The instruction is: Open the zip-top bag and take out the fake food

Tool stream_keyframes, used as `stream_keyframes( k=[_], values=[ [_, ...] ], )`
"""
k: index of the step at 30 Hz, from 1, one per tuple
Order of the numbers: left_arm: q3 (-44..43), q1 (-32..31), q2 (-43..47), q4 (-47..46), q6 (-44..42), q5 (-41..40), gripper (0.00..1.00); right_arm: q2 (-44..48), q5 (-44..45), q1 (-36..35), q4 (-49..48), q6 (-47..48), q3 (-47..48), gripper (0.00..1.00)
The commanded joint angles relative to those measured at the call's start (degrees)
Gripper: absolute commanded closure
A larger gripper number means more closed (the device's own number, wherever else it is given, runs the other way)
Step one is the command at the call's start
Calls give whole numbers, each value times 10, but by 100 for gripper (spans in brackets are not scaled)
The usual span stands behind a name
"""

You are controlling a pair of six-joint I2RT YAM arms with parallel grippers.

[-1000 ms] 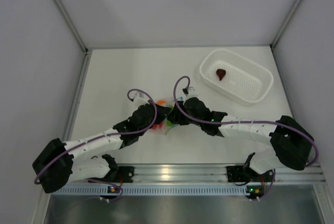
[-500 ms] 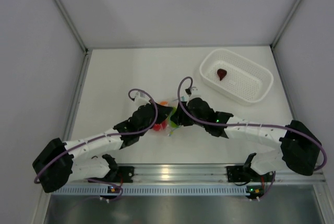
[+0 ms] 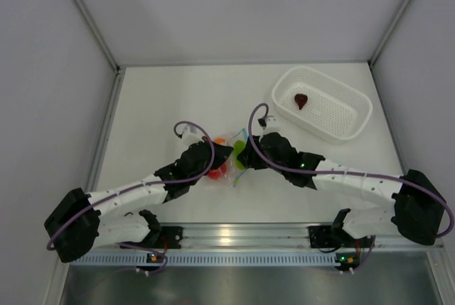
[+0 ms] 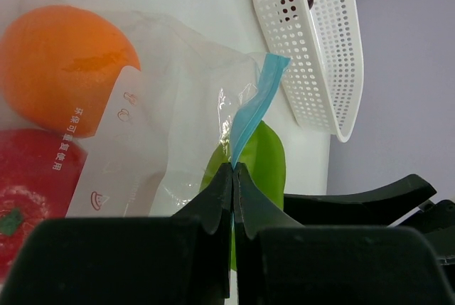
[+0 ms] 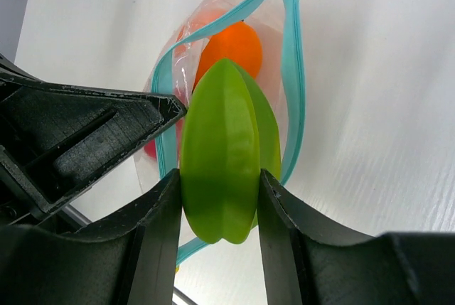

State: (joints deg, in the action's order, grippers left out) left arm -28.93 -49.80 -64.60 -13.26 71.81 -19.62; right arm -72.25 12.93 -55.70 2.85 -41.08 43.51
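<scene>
The clear zip-top bag [image 3: 229, 166] lies at the table's middle with its blue-teal zip mouth [image 5: 295, 84] open. My left gripper [image 4: 233, 171] is shut on the zip strip [image 4: 250, 116]. The orange ball [image 4: 60, 67] and the red ball [image 4: 32, 191] are inside the bag. My right gripper [image 5: 217, 209] is shut on the lime-green oval piece [image 5: 222, 150] and holds it just outside the bag's mouth; the piece also shows in the top view [image 3: 239, 151]. The maroon-brown piece [image 3: 301, 99] lies in the white basket [image 3: 355, 109].
The white perforated basket stands at the back right, also in the left wrist view [image 4: 323, 42]. Grey walls close the table on three sides. An aluminium rail [image 3: 234, 234] runs along the near edge.
My right gripper has drawn back to the right with the green piece, pulling it out of the bag's mouth. The left gripper has stayed on the zip strip.
</scene>
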Motion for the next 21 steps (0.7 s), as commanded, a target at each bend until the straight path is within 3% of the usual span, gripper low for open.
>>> stream_keyframes(
  k=[1, 12, 21],
  values=[
    [-2, 1, 6, 3, -9, -11, 100, 35, 11, 0, -9, 12, 16, 77],
    [-5, 1, -3, 3, -8, -9, 100, 99, 31, 30, 69, 44, 39, 78],
    [-7, 1, 18, 4, -11, 3, 100, 113, 8, 195, 125, 99, 79, 78]
  ],
)
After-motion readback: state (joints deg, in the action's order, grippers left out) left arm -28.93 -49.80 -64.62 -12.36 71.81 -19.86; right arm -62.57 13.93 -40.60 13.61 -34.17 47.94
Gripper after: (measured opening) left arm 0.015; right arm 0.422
